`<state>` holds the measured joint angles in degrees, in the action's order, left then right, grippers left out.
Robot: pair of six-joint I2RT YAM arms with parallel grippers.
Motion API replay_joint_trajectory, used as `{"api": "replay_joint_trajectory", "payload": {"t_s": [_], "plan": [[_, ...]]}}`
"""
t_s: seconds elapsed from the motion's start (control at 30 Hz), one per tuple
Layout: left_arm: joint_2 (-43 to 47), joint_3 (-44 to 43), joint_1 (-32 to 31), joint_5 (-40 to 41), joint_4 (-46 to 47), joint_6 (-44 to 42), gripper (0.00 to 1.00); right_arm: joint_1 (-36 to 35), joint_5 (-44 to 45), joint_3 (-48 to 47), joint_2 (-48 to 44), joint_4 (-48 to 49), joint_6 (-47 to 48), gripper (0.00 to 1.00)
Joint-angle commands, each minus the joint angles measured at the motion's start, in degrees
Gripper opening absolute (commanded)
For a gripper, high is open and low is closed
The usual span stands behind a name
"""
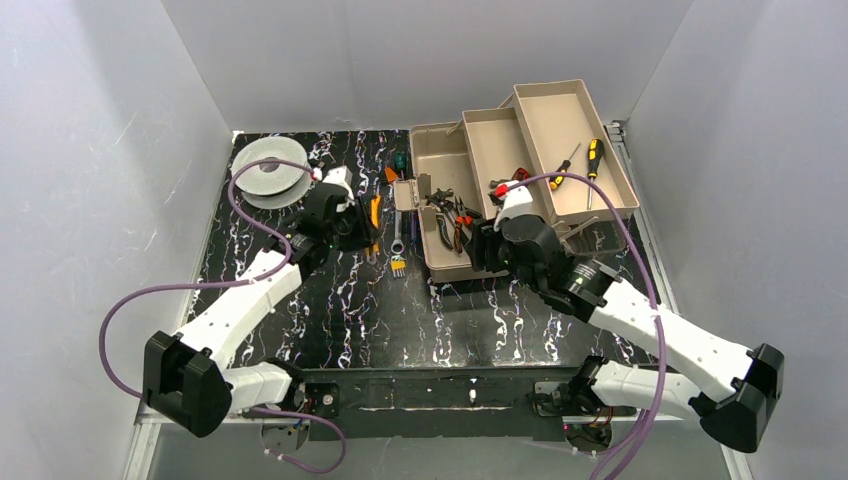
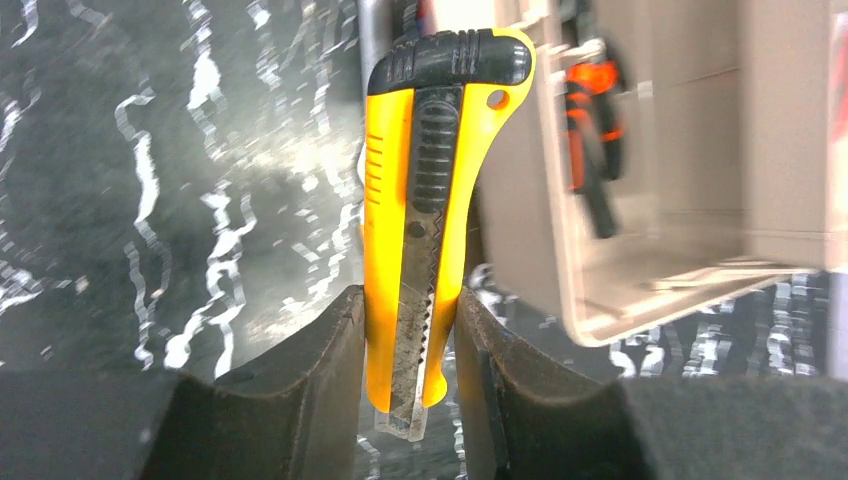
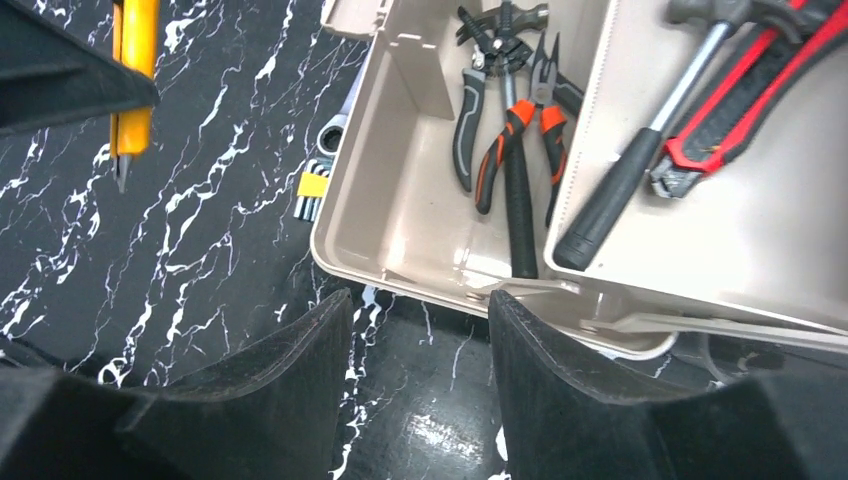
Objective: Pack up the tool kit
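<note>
The tan toolbox [image 1: 432, 268] stands open at the back right, its tiered trays stepped back. My left gripper [image 1: 362, 232] is shut on a yellow utility knife [image 1: 374, 212], just left of the box; in the left wrist view the knife [image 2: 400, 200] sits blade-end between my fingers [image 2: 330, 350], with the gripper [image 2: 410, 305] over the mat. My right gripper [image 1: 480, 250] is open and empty at the box's front edge; it also shows in the right wrist view [image 3: 420, 300]. Pliers [image 3: 520, 140] lie in the bottom compartment [image 3: 400, 210]. A hammer [image 3: 640, 170] and a red knife [image 3: 740, 120] lie in the middle tray.
A silver wrench [image 1: 398, 235] and yellow-banded hex keys [image 1: 398, 265] lie on the black marbled mat left of the box. Two screwdrivers [image 1: 590, 160] lie in the top tray. A grey-white spool [image 1: 272, 170] sits at the back left. White walls surround the mat.
</note>
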<state>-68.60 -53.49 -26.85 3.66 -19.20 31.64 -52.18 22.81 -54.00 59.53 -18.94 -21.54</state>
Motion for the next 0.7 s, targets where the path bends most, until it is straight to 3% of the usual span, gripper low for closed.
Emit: {"api": "replay_joint_trajectory", "payload": {"t_s": [0.0, 0.17, 0.4, 0.67], "plan": [[-0.8, -6.8, 0.0, -8.6, 5.2, 3.1, 0.00, 0.2, 4.0, 1.4, -5.3, 4.5, 1.2, 0.59], [-8.4, -12.5, -0.7, -15.3, 13.5, 8.4, 0.00, 0.2, 6.7, 4.0, -10.8, 4.8, 1.8, 0.59], [-25.5, -24.4, -4.0, -18.9, 26.1, 18.4, 0.00, 0.2, 12.7, 6.7, -17.5, 5.2, 1.7, 0.59], [-42.9, -41.2, -7.9, -21.8, 29.7, 24.1, 0.00, 0.3, 18.2, 8.3, -23.3, 4.4, 0.5, 0.58]]}}
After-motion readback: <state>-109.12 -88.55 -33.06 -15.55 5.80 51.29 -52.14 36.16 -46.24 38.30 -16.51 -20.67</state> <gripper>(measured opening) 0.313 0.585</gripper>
